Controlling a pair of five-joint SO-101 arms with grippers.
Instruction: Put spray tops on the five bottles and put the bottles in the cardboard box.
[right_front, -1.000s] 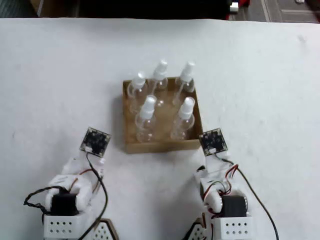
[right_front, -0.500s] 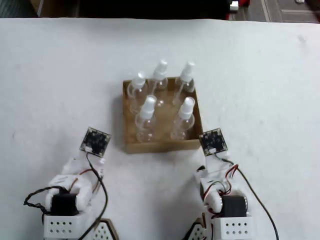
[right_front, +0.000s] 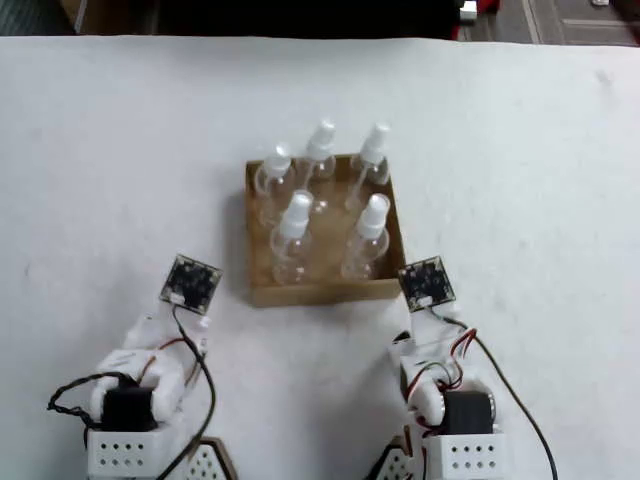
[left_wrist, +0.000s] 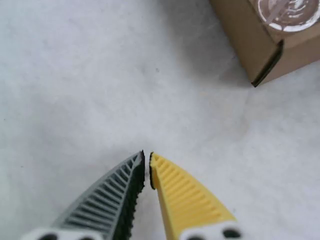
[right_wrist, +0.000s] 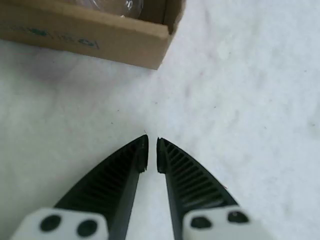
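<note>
- Cardboard box (right_front: 325, 292) on the white bench (right_front: 520, 150) — five bottles (right_front: 292, 240) upright inside, seemingly all topped.
- Left tool (left_wrist: 147, 157), right tool (right_wrist: 152, 145) — tips nearly closed, each near a box corner.

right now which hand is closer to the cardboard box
Right. The right hand sits just off the near corner of the cardboard box on its own side; the left hand sits farther out from the other near corner.
</note>
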